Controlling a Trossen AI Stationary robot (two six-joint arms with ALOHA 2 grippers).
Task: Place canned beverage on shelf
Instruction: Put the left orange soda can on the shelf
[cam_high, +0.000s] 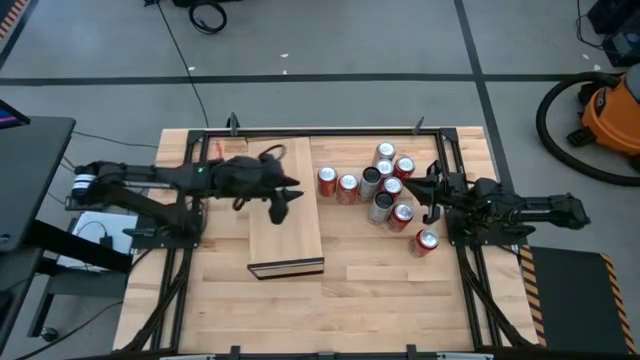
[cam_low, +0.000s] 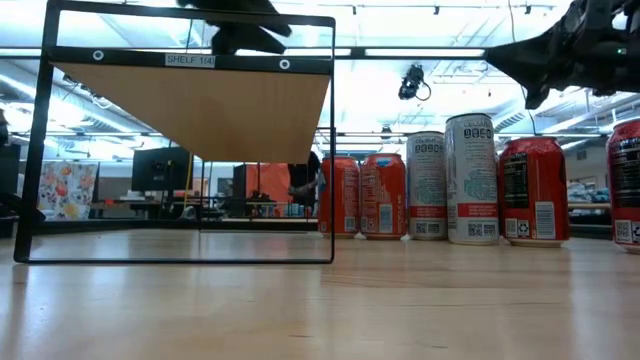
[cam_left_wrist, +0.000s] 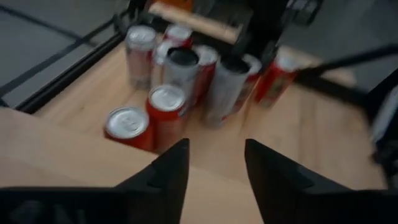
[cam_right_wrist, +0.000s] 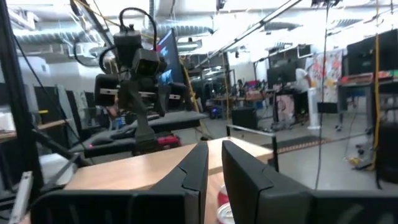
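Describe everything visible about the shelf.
The shelf is a long, narrow slab of smooth pale wood carried in a thin black frame, raised above the tabletop. A label on the frame's top bar reads SHELF. Its top holds no cans; the cans stand on the table beside it. The left hand hovers over it, fingers open, holding nothing.

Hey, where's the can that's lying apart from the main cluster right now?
In the high view, the stray can lies near the table's right side, just below the can cluster and beside the right gripper.
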